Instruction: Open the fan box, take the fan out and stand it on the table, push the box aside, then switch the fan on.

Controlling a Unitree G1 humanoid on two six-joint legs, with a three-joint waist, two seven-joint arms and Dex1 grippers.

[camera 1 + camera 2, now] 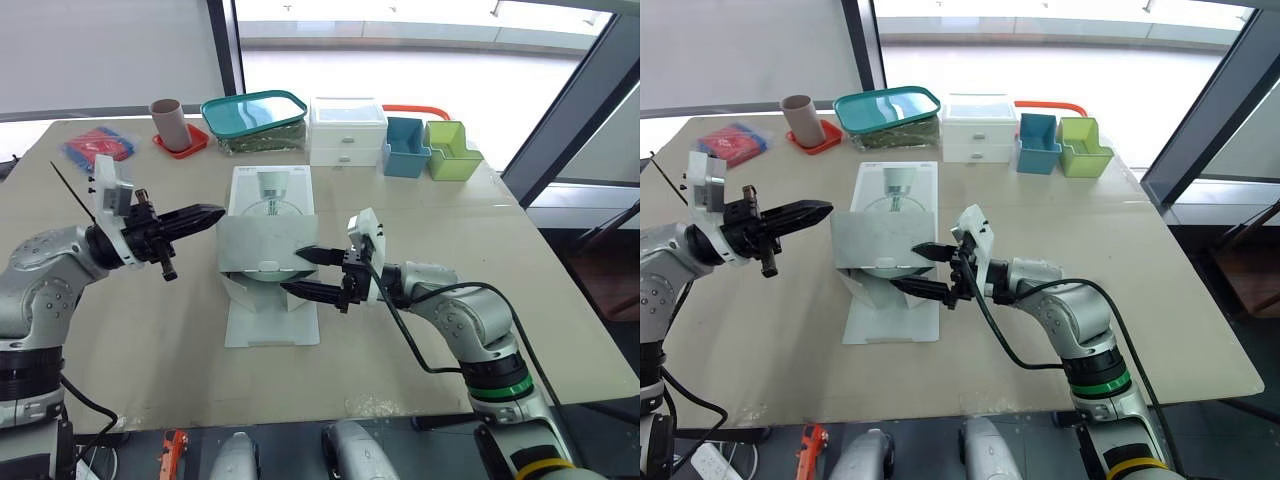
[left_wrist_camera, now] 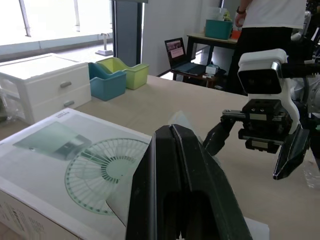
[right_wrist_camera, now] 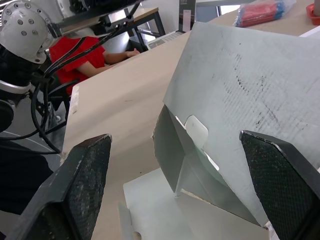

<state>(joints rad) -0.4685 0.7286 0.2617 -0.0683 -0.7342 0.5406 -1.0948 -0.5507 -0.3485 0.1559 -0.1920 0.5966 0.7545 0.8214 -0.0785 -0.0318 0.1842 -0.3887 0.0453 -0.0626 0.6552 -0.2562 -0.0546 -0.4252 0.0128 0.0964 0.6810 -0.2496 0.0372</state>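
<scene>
This looks like an office or lab workroom: a pale tabletop [image 1: 560, 300] by tall dark-framed windows [image 1: 420, 70] carries a white desk drawer unit [image 1: 347, 130] and blue [image 1: 405, 147] and green [image 1: 451, 152] organiser bins, and a laptop [image 2: 181, 55] sits open near a second desk [image 2: 200, 38] where a person [image 2: 270, 30] stands.

the white fan box [image 1: 268, 195], a fan drawing printed on its top, lies flat in the middle of the counter [image 1: 450, 230], near end open: one flap [image 1: 265, 243] stands upright, a lower flap [image 1: 272, 322] lies spread on the counter.
</scene>
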